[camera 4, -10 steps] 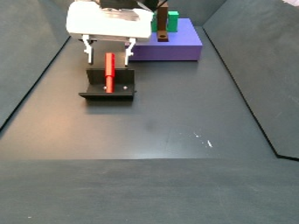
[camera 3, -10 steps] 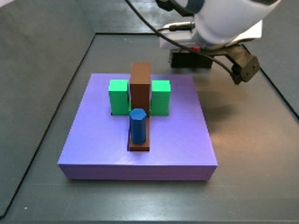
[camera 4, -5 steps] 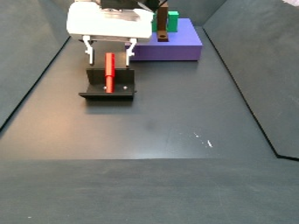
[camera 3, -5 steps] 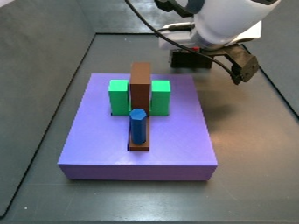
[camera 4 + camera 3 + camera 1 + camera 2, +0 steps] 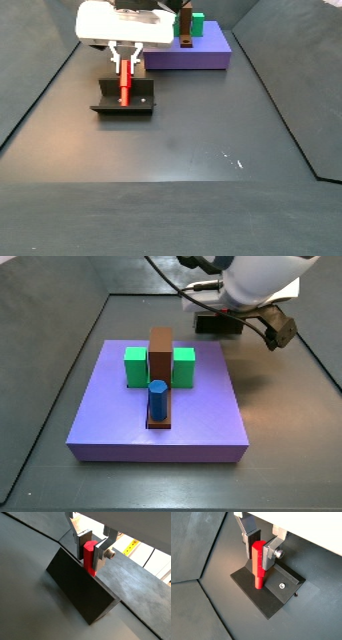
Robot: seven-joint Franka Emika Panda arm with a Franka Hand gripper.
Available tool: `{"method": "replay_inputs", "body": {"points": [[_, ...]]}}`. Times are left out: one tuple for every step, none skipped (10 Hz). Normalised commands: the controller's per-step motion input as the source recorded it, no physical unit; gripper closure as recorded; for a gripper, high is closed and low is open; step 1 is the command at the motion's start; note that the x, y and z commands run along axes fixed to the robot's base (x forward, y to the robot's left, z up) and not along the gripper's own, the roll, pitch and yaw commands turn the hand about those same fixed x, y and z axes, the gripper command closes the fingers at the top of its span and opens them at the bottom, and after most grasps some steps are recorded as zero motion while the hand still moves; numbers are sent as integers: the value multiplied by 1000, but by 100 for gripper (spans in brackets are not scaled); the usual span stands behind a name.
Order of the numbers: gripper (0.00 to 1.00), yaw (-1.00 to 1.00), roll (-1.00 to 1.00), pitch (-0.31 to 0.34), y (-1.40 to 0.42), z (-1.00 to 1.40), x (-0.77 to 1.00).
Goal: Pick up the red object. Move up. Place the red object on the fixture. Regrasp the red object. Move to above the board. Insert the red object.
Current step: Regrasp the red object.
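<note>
The red object (image 5: 124, 82) stands tilted on the fixture (image 5: 123, 102), left of the board (image 5: 207, 58). My gripper (image 5: 126, 64) is over the fixture, shut on the peg's upper part. In both wrist views the silver fingers (image 5: 102, 551) (image 5: 271, 550) press the red object (image 5: 89, 559) (image 5: 258, 567) from both sides, and its lower end rests on the fixture (image 5: 80, 594) (image 5: 274, 597). The board (image 5: 160, 406) carries two green blocks (image 5: 136, 366), a brown bar (image 5: 162, 351) and a blue peg (image 5: 158, 398). In that side view the arm hides the red object, and the fixture (image 5: 214, 324) shows only partly.
Dark floor surrounds the fixture, with tall dark grey walls (image 5: 40, 90) along the sides. A small white mark (image 5: 230, 157) lies on the floor in front. The arm's white body (image 5: 261, 281) hangs behind the board.
The fingers, spread wide on either side of the red object before, have closed in and now grip it. The arm, the fixture and the board have stayed put.
</note>
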Motion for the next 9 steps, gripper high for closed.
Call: {"method": "replay_inputs", "body": {"points": [[100, 0, 0, 0, 0, 0, 0], [100, 0, 0, 0, 0, 0, 0], [100, 0, 0, 0, 0, 0, 0], [100, 0, 0, 0, 0, 0, 0], [100, 0, 0, 0, 0, 0, 0], [100, 0, 0, 0, 0, 0, 0], [100, 0, 0, 0, 0, 0, 0], [100, 0, 0, 0, 0, 0, 0], [100, 0, 0, 0, 0, 0, 0]]}}
